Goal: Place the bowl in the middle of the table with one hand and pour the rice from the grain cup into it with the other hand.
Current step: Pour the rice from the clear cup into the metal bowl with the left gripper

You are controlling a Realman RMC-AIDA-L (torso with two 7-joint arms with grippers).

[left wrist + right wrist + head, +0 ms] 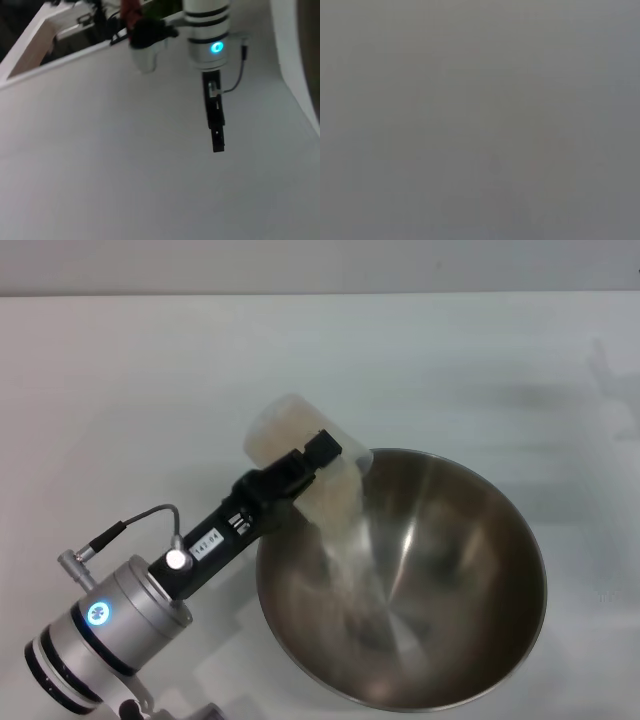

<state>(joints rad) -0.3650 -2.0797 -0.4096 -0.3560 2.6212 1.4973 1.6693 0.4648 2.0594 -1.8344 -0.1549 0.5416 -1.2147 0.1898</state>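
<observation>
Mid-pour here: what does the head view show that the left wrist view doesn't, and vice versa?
Head only: the left tool tipping the grain cup, rice streaming into the bowl. Left wrist only: the right tool hanging over the table, clutter beyond its edge. Both: the white table.

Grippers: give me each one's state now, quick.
Left gripper: shut on the grain cup, tipped so the rice pours into the bowl.
Right gripper: out of the head view; state cannot be told.
</observation>
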